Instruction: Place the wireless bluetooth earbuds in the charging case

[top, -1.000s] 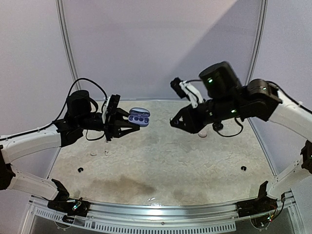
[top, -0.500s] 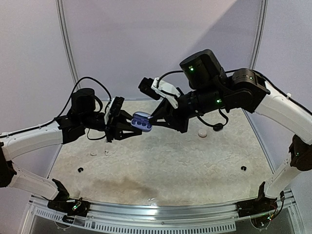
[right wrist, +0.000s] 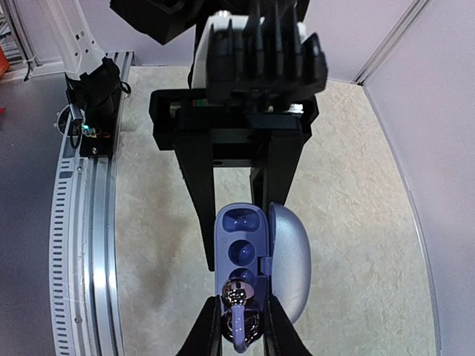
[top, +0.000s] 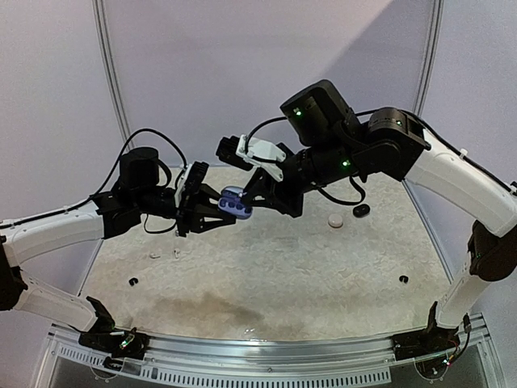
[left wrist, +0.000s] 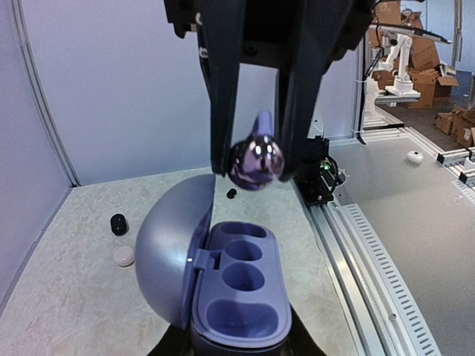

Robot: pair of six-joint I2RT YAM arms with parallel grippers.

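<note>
Pale walls are closing off the back of the mottled desk (top: 266, 275), and both my arms are meeting in the air above it. My left hand (top: 216, 213) is clamping the lilac case (left wrist: 241, 297) by its sides and holding it up with the lid (left wrist: 167, 259) swung wide open to one side. My right hand (top: 252, 192) is pinching a shiny purple earbud (left wrist: 256, 159) by its stem, bulb toward the case. The bud is hanging just above the open tray, over the end farthest from my left wrist, and is not touching it as far as I can tell. I am reading this as the insertion step: the bud is roughly lined up but not yet seated. Every well in the case is looking empty to me. The next move, I am judging, calls for a short, slow descent into the matching well, with the bud turned to agree with the recess. My right fingers should be spreading only once it is sitting down, while my left hand is holding the case steady. A black piece (top: 361, 210) and a white piece (top: 335, 220) are lying on the desk well apart from the case, too small for me to say whether they are buds.
</note>
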